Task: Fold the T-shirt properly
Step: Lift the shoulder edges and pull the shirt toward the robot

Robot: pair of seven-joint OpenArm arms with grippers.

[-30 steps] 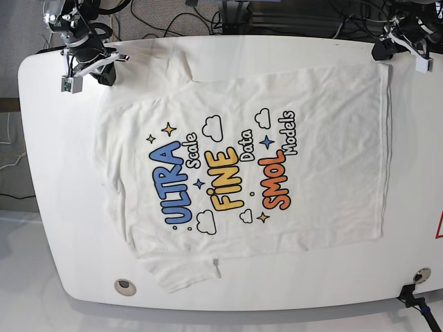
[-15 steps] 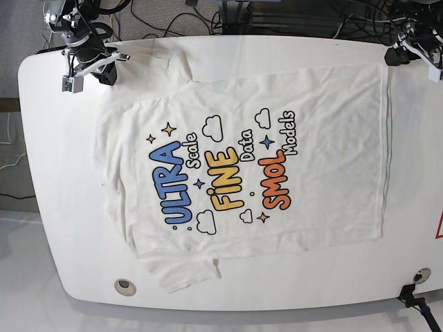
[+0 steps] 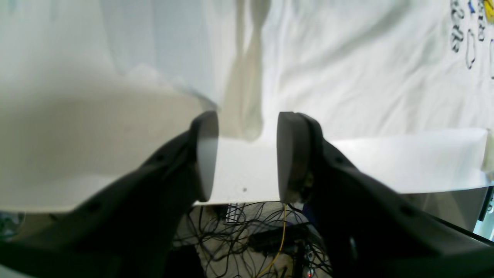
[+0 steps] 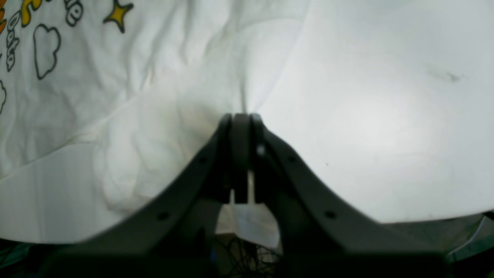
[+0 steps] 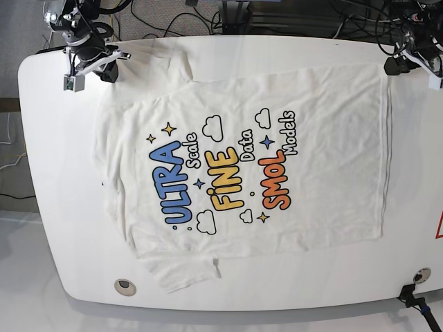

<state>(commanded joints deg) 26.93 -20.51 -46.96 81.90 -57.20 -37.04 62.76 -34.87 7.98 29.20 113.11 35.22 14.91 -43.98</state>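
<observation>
Looks like a robotics lab or workshop. Has a white tabletop (image 5: 66, 221) under left claw (image 3: 247, 116) and right claw (image 4: 242, 117), each on its own robot arm. Shows, past the table edge and between the left claw's fingers, tangled dark cables (image 3: 210, 233) and one yellow cable (image 3: 283, 231).

White tabletop (image 5: 69, 228), seen from above, with a T-shirt (image 5: 332, 152) spread across its middle, print side up. The printed lettering stands left of the shirt's centre; the straight hem lies toward the right, and one sleeve (image 5: 185, 274) extends toward the near edge, the other (image 5: 149, 66) toward the far left. Round grey-brown discs (image 5: 125, 287) mark the near left and near right parts of the white surface.
</observation>
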